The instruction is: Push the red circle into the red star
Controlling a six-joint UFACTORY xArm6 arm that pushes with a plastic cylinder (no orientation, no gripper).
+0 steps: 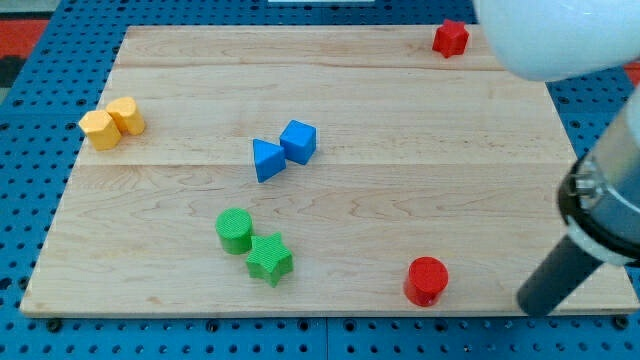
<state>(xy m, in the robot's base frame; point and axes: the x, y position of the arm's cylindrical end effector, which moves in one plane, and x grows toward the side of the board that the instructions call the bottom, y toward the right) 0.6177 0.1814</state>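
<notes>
The red circle (426, 280) stands near the board's bottom edge, right of centre. The red star (450, 38) sits at the top edge, near the right corner, far from the circle. My dark rod comes down from the right side of the view; my tip (531, 305) is at the bottom right, to the right of the red circle with a clear gap between them.
A blue triangle (267, 160) touches a blue cube (298, 141) near the middle. A green circle (235, 231) and green star (269, 258) sit together at lower left. Two yellow blocks (111, 124) sit at the left edge. The wooden board (400, 150) lies on a blue pegboard.
</notes>
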